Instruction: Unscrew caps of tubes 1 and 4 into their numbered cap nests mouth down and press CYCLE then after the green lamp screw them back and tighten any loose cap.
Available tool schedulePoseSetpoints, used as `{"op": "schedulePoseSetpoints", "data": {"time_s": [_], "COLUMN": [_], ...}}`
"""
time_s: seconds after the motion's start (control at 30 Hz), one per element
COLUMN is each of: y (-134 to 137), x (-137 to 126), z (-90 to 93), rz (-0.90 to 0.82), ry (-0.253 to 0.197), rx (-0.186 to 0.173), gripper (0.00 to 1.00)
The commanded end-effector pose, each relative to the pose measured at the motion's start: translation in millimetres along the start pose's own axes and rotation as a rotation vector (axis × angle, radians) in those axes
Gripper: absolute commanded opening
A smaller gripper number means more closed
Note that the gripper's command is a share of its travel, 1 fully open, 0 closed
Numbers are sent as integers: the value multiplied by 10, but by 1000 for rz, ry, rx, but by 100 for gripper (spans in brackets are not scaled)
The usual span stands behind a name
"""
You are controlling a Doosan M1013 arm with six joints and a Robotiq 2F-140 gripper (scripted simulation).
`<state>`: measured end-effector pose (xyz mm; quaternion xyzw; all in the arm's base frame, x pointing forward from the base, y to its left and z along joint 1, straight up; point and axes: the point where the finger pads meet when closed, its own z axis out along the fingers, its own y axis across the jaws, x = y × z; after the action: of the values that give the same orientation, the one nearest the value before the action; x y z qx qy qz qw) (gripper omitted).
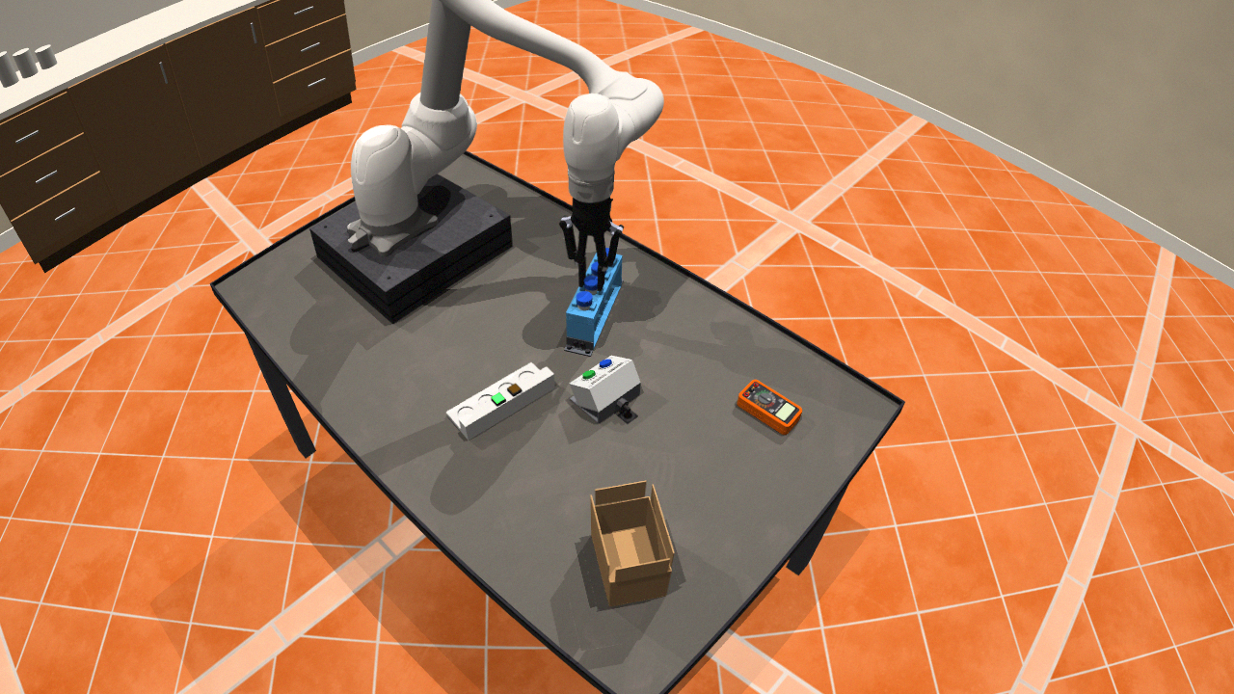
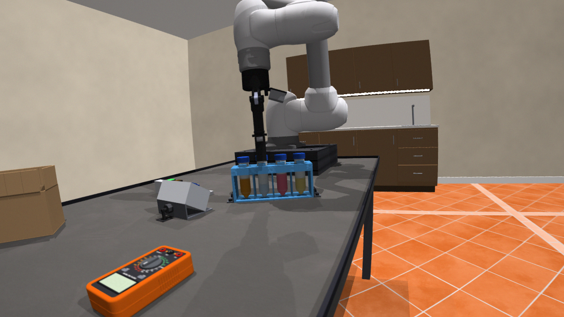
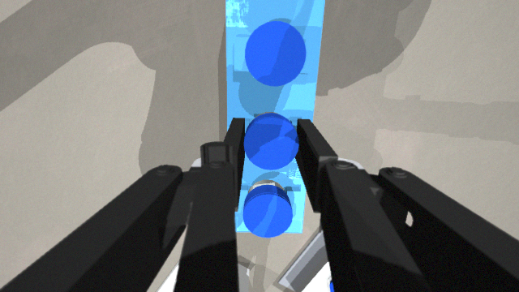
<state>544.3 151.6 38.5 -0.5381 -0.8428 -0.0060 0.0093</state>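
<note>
Black two-finger claw [image 2: 260, 150] is hanging straight down from the white arm and clamping the round blue screw cap [image 3: 272, 141] of the second tube from the key end of the light-blue tube rack [image 2: 271, 168]. By my count from the arm's base, that is tube 3. Both pads are pressing its sides in the wrist view. All four tubes are wearing caps, the round nests in the white cap tray [image 1: 469, 422] are looking bare, and the green lamp [image 1: 497, 398] is glowing. So decapping, the cycle and recapping are looking finished, and the tightness check is going on. Remaining, as I am judging it: finishing that check, letting go, and pressing the green READY key [image 1: 589, 374] on the grey key housing [image 1: 595, 395].
</note>
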Motion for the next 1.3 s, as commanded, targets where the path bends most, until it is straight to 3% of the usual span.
{"op": "schedulePoseSetpoints", "data": {"time_s": [0.0,0.07,0.3,0.47,0.5,0.9,1.03,1.13,1.2,1.27], "y": [6,6,6,6,6,7,6,6,6,6], "x": [1,1,2,1,2,2,2,2,2,2], "z": [-6,-6,-4,-4,3,3,-2,-2,-2,-2], "rz": [191,191,538,538,538,538,216,43,43,-144], "ry": [-16,-16,-16,-16,-16,-16,-16,-17,-17,-15], "rx": [2,2,-1,-1,-1,-1,2,3,3,5], "gripper": [30,30,30,30,41,41,41,41,41,41]}}
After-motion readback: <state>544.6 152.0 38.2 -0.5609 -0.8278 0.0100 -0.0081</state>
